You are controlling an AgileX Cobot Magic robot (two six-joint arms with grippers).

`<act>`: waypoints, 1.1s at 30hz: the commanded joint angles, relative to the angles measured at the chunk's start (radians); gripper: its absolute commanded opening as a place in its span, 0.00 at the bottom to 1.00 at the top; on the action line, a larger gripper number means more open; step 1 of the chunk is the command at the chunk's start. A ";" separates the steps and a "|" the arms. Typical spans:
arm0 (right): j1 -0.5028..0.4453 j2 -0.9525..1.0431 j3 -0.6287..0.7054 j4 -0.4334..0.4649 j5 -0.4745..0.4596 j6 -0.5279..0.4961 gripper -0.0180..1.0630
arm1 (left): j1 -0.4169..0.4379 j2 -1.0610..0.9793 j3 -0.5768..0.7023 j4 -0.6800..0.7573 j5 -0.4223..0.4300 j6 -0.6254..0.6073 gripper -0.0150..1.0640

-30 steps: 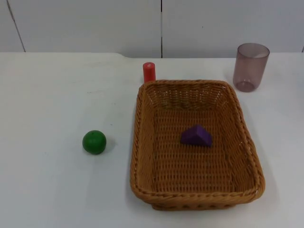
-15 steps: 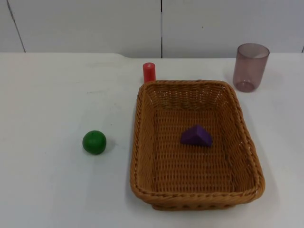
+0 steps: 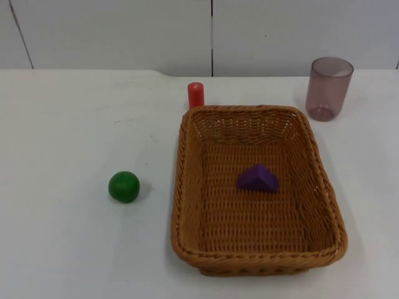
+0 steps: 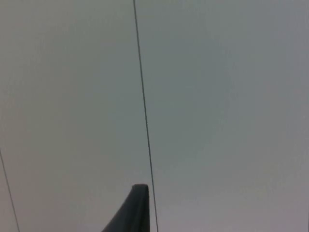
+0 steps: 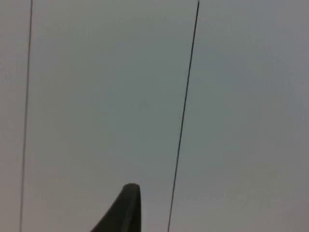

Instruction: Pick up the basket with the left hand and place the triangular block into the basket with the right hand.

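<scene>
Purple triangular block [image 3: 257,178] lies inside the wicker basket [image 3: 187,187], on the woven floor a bit right of centre, apart from all four walls. Basket is rectangular, tan-brown, sits flat on the white desk [image 3: 62,249], right of the desk's middle, long side running away from the camera.

Around the basket: red cylinder [image 3: 196,94] stands upright just beyond the far left corner of the rim, near it; touching or not, cannot tell. Translucent purple-grey cup [image 3: 328,87] stands upright on the desk past the far right corner, apart from the basket. Green ball [image 3: 124,186] rests on the desk to the left of the basket, well apart from it.

Desk surface is plain white and matte, with a few faint smudges on the left half. It ends at a grey partition wall [image 3: 112,31] made of flat panels with thin dark vertical seams.

Left hand [image 4: 136,212]: one black fingertip seen against the grey wall panel, beside a seam line; open or closed, cannot tell. Right hand [image 5: 126,210]: same, one black fingertip against the wall panels with seams either side; state cannot be told. Both point at the wall, away from the desk.
</scene>
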 commanded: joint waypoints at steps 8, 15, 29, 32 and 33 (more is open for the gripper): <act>0.073 -0.141 0.040 0.063 0.150 -0.040 0.98 | 0.004 -0.198 0.049 -0.030 0.115 0.020 0.99; 0.073 -0.275 0.064 0.126 0.264 -0.101 0.98 | 0.008 -0.311 0.051 -0.075 0.181 0.076 0.99; 0.073 -0.275 0.087 0.077 0.303 -0.096 0.98 | 0.040 -0.429 0.118 -0.091 0.299 0.155 0.99; 0.073 -0.275 0.103 0.067 0.318 -0.096 0.98 | 0.040 -0.429 0.146 -0.117 0.338 0.155 0.99; 0.073 -0.275 0.117 0.067 0.324 -0.096 0.98 | 0.040 -0.429 0.164 -0.117 0.362 0.155 0.99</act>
